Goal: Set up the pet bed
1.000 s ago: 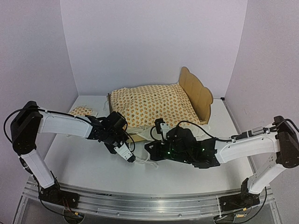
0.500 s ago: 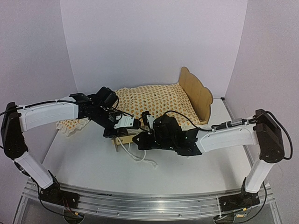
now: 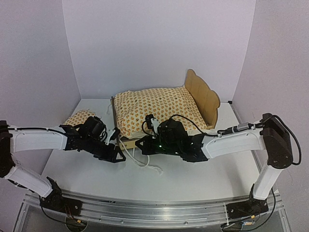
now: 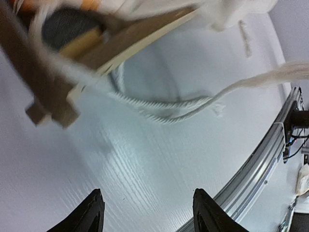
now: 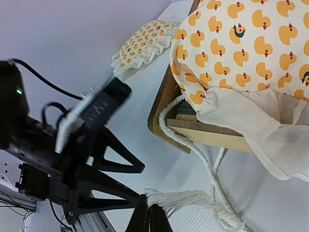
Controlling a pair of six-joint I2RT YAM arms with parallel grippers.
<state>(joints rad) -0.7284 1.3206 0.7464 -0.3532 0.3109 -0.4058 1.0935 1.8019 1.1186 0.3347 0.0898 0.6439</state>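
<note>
Left end effector [image 4: 148, 200] spread — wrist view only; right end effector [image 5: 148, 212] pressed together.

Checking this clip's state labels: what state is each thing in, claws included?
pet bed: upright on the table, cushion on it.
cushion: lying on the frame, near corner overhanging the foot.
pillow: on the table left of the bed, not in it.
cord: slack, trailing from the bed's foot onto the table.
left claw: open, empty.
right claw: shut, tips at the cord's tassel; grip unclear.
</note>
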